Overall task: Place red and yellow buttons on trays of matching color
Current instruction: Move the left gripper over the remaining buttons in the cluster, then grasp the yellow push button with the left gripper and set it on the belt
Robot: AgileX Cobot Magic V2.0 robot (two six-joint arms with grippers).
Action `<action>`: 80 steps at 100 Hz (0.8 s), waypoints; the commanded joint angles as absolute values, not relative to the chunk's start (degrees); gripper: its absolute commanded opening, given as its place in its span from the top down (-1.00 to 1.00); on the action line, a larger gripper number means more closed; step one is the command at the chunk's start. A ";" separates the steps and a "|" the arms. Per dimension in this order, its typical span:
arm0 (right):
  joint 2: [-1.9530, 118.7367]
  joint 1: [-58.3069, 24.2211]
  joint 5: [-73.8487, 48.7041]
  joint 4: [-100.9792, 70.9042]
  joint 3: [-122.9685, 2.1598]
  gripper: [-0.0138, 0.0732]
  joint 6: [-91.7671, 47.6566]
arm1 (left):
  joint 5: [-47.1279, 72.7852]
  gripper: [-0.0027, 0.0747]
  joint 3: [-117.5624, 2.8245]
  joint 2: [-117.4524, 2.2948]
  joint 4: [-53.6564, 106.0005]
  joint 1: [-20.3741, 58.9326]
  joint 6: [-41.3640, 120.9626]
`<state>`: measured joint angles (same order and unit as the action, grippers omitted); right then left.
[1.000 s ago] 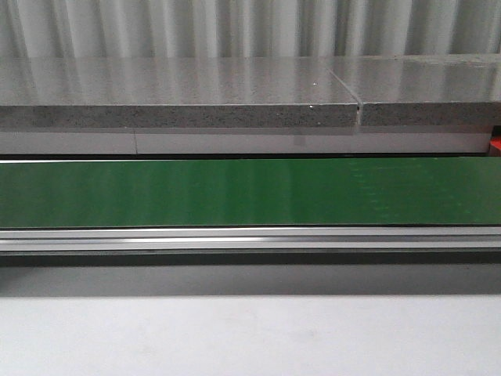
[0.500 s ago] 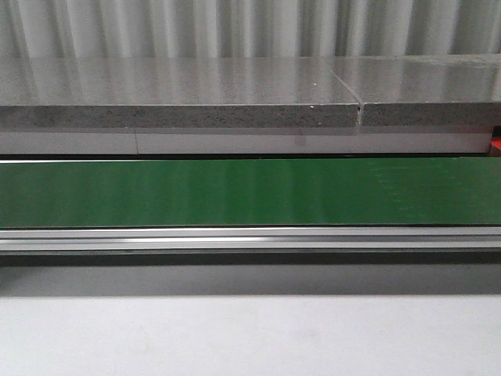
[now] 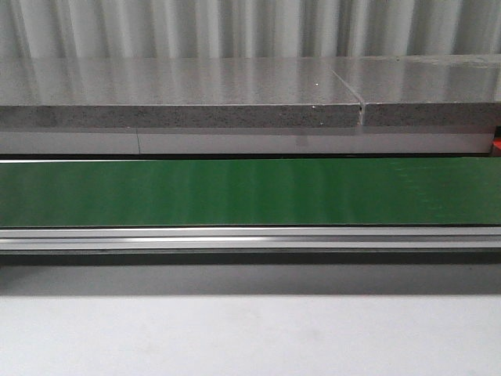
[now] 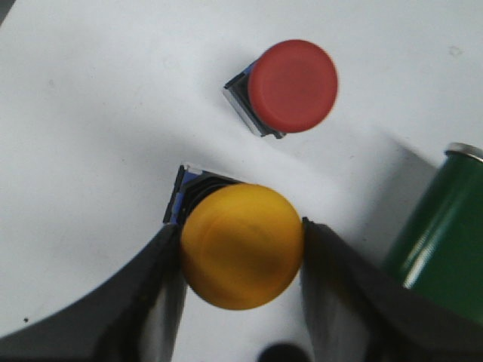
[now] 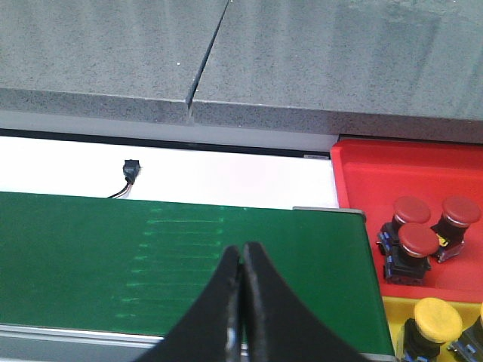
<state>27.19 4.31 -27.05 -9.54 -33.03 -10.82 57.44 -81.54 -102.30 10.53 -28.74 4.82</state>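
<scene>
White table surface (image 4: 90, 113) under the left wrist camera; green conveyor belt (image 3: 250, 192) and grey stone-look ledge (image 3: 180, 92) fill the front view, with no arm and no button visible there. Left hand (image 4: 241, 253) closed down around the yellow button (image 4: 241, 245): both dark fingers (image 4: 162, 294) pressed against opposite sides of the domed cap, so held across its width, square base (image 4: 189, 192) poking out beyond the cap on the side away from the wrist. Cannot tell whether base rests on the table or is already lifted. Red button (image 4: 290, 87) lying free just beyond the yellow one, not touching it, cap facing the camera, base tipped off to one side. End of the green conveyor belt close beside one finger, outside the grip; possible snag on the carry. Right hand (image 5: 241, 302) fully closed, fingers together, nothing between them, hanging over the belt. Red tray (image 5: 355, 173) off the belt's end carries three red buttons (image 5: 419, 237); yellow tray (image 5: 392, 317) next to it, nearer the camera, carries at least one yellow button (image 5: 434, 320). Judgement: left hand has the yellow button, yet both trays appear only in the right wrist view, so the carry must run towards the right arm's side; yellow tray is the target. Red button remains, nearer the left hand.
</scene>
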 commanded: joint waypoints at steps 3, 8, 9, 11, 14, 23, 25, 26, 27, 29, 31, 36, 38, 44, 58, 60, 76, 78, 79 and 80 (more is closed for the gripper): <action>27.25 4.23 -22.93 -10.20 -34.41 0.92 -10.87 | 58.02 0.29 -83.14 -94.86 11.50 -27.05 5.24; 27.25 4.23 -22.93 -10.20 -34.41 0.92 -10.87 | 58.10 0.29 -83.14 -92.88 11.50 -26.27 5.24; 27.25 4.23 -22.93 -10.20 -34.41 0.92 -10.87 | 58.10 0.29 -83.14 -92.63 11.50 -26.16 5.33; 27.25 4.23 -22.93 -10.20 -34.41 0.92 -10.87 | 58.40 0.29 -83.14 -91.86 11.50 -25.94 5.33; 27.25 4.23 -22.93 -10.20 -34.41 0.92 -10.87 | 59.00 0.29 -83.14 -90.71 11.50 -25.40 5.33; 27.25 4.23 -22.93 -10.20 -34.41 0.92 -10.87 | 60.81 0.29 -83.14 -88.51 11.50 -24.19 5.33; 27.25 4.23 -22.93 -10.20 -34.41 0.92 -10.87 | 61.20 0.29 -83.14 -88.14 11.50 -23.77 5.33; 27.25 4.23 -22.93 -10.20 -34.41 0.92 -10.87 | 61.36 0.29 -83.14 -88.03 11.50 -23.55 5.33; 27.25 4.23 -22.93 -10.20 -34.41 0.92 -10.87 | 61.71 0.29 -83.14 -87.79 11.50 -23.51 5.33; 27.25 4.23 -22.93 -10.20 -34.41 0.92 -10.87 | 62.11 0.29 -83.14 -87.41 11.61 -23.13 5.33; 27.25 4.23 -22.93 -10.20 -34.41 0.92 -10.87 | 62.38 0.29 -83.14 -87.29 11.71 -22.80 5.33; 27.25 4.23 -22.93 -10.20 -34.41 0.92 -10.87 | 63.31 0.29 -83.14 -86.83 11.82 -21.95 5.33; 27.25 4.23 -22.93 -10.20 -34.41 0.92 -10.87 | 63.54 0.29 -83.14 -86.70 11.82 -21.53 5.33; 27.25 4.23 -22.93 -10.20 -34.41 0.92 -10.87 | 63.83 0.29 -82.79 -86.48 11.82 -20.30 5.33; 27.25 4.23 -22.93 -10.20 -34.41 0.92 -10.87 | 62.52 0.29 -80.01 -86.37 12.76 -16.94 5.33; 27.25 4.23 -22.93 -10.20 -34.41 0.92 -10.87 | 62.16 0.29 -79.39 -86.37 12.87 -16.45 5.33; 27.25 4.23 -22.93 -10.20 -34.41 0.92 -10.87 | 59.98 0.29 -75.04 -86.47 12.87 -13.80 5.33; 27.25 4.23 -22.93 -10.20 -34.41 0.92 -10.87 | 59.91 0.29 -74.61 -86.61 12.99 -13.63 5.33; 27.25 4.23 -22.93 -10.20 -34.41 0.92 -10.87 | 59.78 0.29 -74.36 -86.59 12.99 -13.62 5.33; 27.25 4.23 -22.93 -10.20 -34.41 0.92 -10.87 | 59.81 0.29 -74.34 -86.68 13.11 -13.50 5.33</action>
<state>27.19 4.31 -27.05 -9.54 -33.03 -10.82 62.54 -74.33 -88.86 11.45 -14.50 5.18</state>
